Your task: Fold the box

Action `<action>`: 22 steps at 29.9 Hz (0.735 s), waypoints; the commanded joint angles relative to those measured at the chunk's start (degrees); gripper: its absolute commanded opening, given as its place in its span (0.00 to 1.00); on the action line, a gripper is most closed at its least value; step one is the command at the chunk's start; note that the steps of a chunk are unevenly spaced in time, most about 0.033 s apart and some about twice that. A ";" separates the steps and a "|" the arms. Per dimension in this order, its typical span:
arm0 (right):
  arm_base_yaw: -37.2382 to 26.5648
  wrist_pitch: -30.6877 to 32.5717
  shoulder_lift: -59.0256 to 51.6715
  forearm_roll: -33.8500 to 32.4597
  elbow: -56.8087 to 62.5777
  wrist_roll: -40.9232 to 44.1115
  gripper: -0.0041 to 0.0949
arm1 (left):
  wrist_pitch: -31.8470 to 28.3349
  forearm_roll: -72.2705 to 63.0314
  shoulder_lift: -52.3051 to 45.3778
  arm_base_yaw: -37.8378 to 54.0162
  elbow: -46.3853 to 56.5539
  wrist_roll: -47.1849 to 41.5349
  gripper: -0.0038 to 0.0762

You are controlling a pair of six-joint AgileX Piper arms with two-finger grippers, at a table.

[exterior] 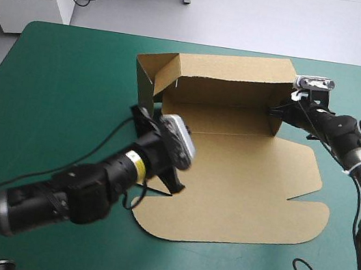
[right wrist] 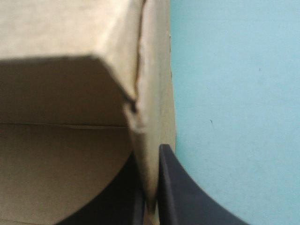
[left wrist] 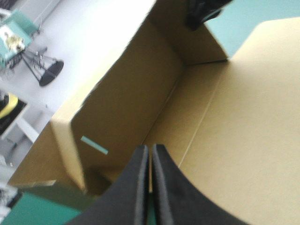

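For the box [exterior: 227, 184]: lies on the tabletop [exterior: 63, 88], from the centre into the right half, closer to the far edge than to the near one. Runs with long axis left to right, parallel to the far edge. Opens toward the near edge, tray portion on the far side, lid portion flat toward the near edge. Consists of brown board, partly formed: back wall and both end walls raised, lid sheet flat, rounded tabs at its near right corner. Shows a straight crease between tray floor and lid.

For the left gripper [left wrist: 150, 151]: hovers well above the tray's left end, fingers [left wrist: 176, 192] pressed together into one pointed arch, aimed along the tray toward the right end wall.

For the right gripper [right wrist: 151, 164]: sits at the tray's right end, fingers [right wrist: 180, 192] clamped on the end wall, board edge between them.

For the tabletop: carries a plain teal-green cover [right wrist: 234, 93].
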 commanded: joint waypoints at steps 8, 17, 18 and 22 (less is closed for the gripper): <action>-0.24 4.64 -1.84 -2.29 -0.76 6.53 0.02 | -0.52 -57.60 -14.48 31.13 -2.03 44.96 0.06; -0.24 6.35 -1.84 -2.67 -0.76 6.78 0.03 | 13.90 -100.89 -15.70 59.96 1.87 74.66 0.06; -0.24 6.69 -1.84 -3.53 -0.76 7.46 0.03 | 15.63 -105.13 -15.70 63.64 2.77 77.02 0.06; -0.24 7.20 -1.84 -8.69 -0.76 12.35 0.03 | 20.96 -112.43 -15.70 76.51 5.59 79.37 0.06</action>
